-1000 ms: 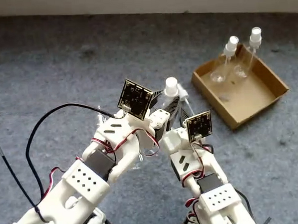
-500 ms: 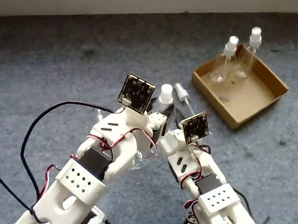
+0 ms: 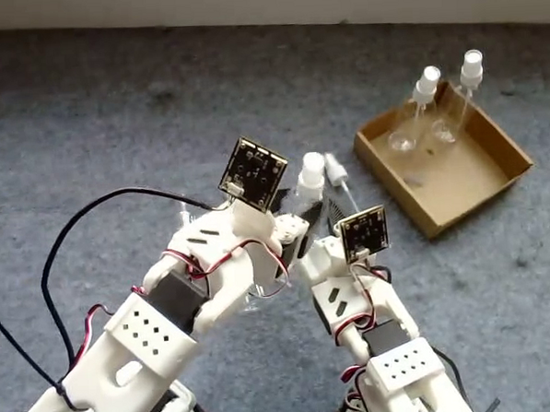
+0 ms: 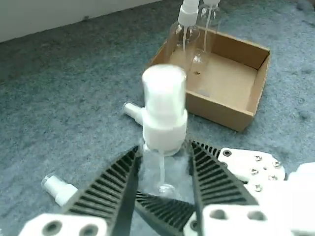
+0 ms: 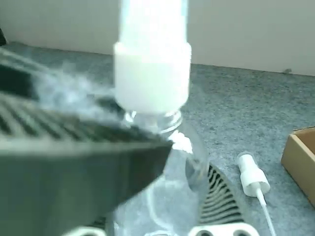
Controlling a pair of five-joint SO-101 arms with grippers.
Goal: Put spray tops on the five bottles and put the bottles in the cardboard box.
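One bottle [image 4: 162, 174], top [image 4: 164, 105] on, is at both hands; left hand is opening; right hand, state unclear; top is best tightened squarely.

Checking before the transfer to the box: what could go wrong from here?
1. Left gripper and right gripper both crowd the bottle; if one pulls away, it may twist loose.
2. Two bottles stand in the cardboard box's far corner; setting a third beside them could topple them.
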